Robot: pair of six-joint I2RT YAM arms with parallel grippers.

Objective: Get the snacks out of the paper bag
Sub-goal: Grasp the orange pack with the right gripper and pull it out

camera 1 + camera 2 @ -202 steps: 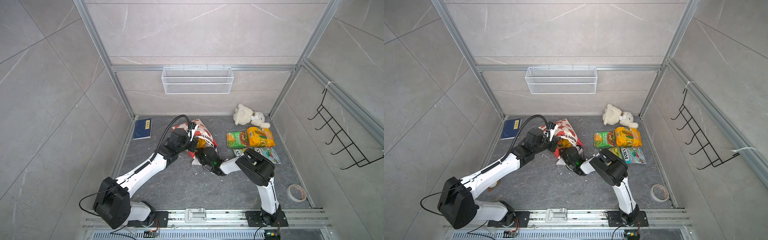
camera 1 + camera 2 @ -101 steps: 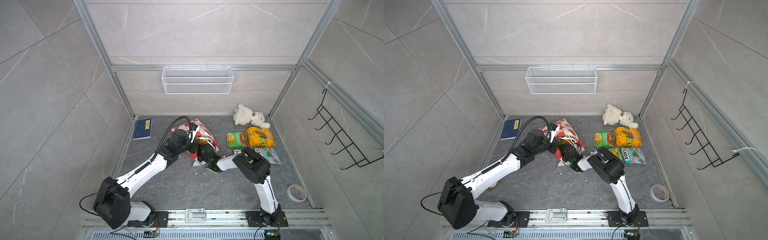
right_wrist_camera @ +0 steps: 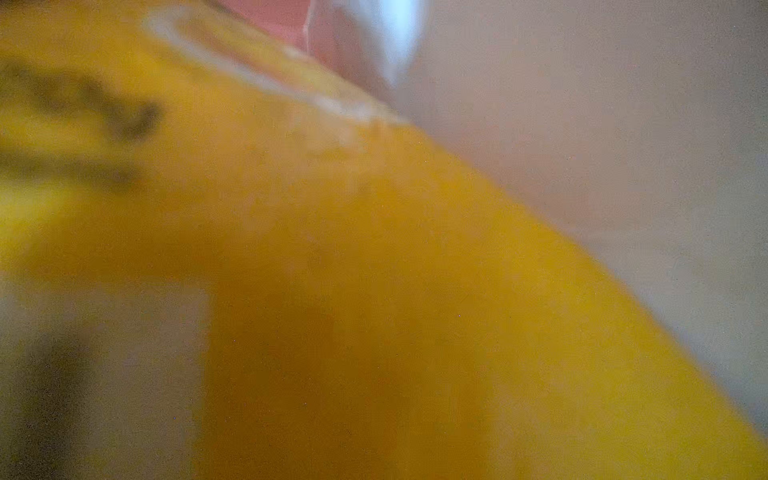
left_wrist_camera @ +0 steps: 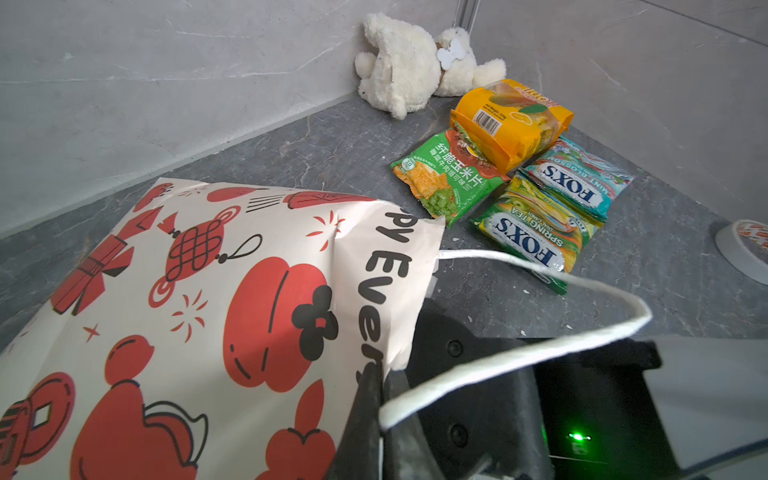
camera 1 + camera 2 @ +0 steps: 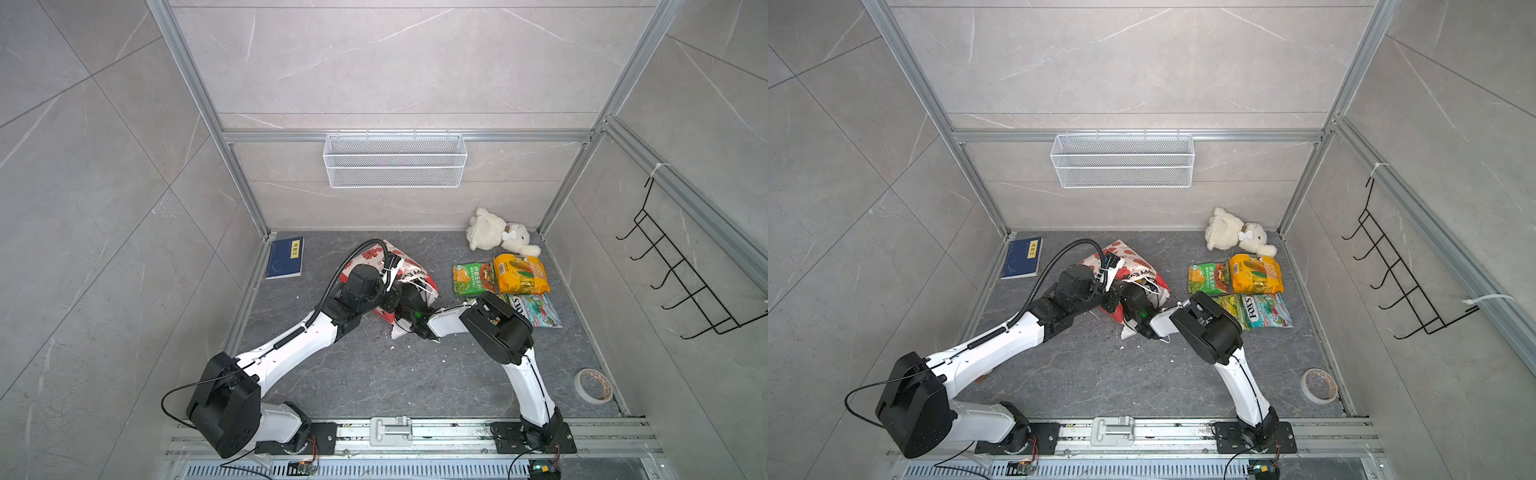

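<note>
Left end effector (image 4: 380, 386) is clamped tight on the rim of the paper bag (image 4: 208, 291), right at its mouth, with the white cord handle (image 4: 540, 266) looping out past it. The bag lies on its side mid-counter in both top views (image 5: 409, 270). The right end effector (image 5: 409, 297) is nose-first in the bag's mouth, jaws drawn in narrow. Its wrist camera is filled by a blurred yellow-orange packet (image 3: 374, 291), but whether the jaws grip it, I cannot tell.

Out on the dark grey stone counter (image 5: 374, 374), right of the bag, lie a green packet (image 5: 471, 279), a yellow-orange corn packet (image 5: 521, 274) overlapping it, and two FOX'S packets (image 4: 577, 187) (image 4: 528, 241) touching. There's a plush toy (image 5: 494, 232) in the back corner, a blue book (image 5: 286, 258) far left and a tape roll (image 5: 592, 385) front right. Pale tiled walls carry a wire basket (image 5: 395, 166) and a black hook rack (image 5: 681, 282).
</note>
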